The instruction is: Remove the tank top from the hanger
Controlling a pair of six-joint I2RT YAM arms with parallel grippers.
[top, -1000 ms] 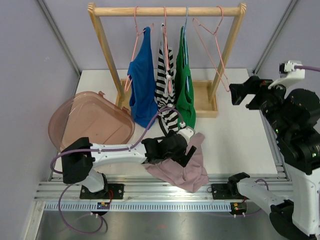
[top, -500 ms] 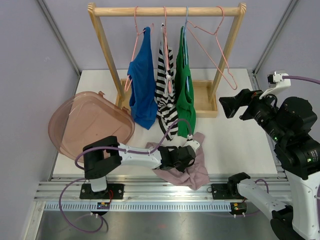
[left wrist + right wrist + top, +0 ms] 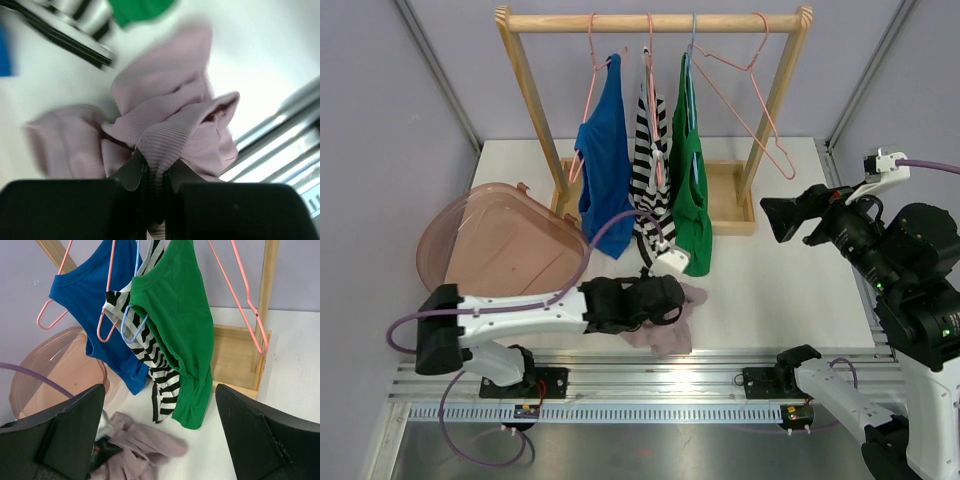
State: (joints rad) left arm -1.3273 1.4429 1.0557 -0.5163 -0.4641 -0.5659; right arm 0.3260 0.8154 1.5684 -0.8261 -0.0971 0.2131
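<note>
The tank top (image 3: 672, 328) is off its hanger and hangs bunched over the worktop, close to the near edge and about midway along it. One fold is drawn up into the left gripper (image 3: 155, 175), whose jaws are clenched on a ridge of the ribbed fabric. The rest of the cloth hangs loose below that pinch.

Judged from this, the removal is done and what remains is to set the garment down cleanly.

- Hold the pinch until the cloth is where it is to lie. The fold is narrow and may slip if the jaws ease early.
- Keep it lifted while moving sideways. Dragged cloth can slide over the near edge onto the metal rail.
- Stay low and toward the near edge. The hems of the striped top (image 3: 645, 185) and green top (image 3: 692, 195) hang just beyond, and the left arm's cable loops in front of them.
- If the pink tub (image 3: 500, 245) at the left edge is the destination, release only once the whole bundle is over its rim.

The bare hanger (image 3: 263, 347) hangs on the wooden rack (image 3: 650, 22) at the far edge, to the right of the blue top (image 3: 605, 170) and the other tops. The right gripper (image 3: 772, 217) is raised near the right edge, with jaws spread wide and nothing between them.
</note>
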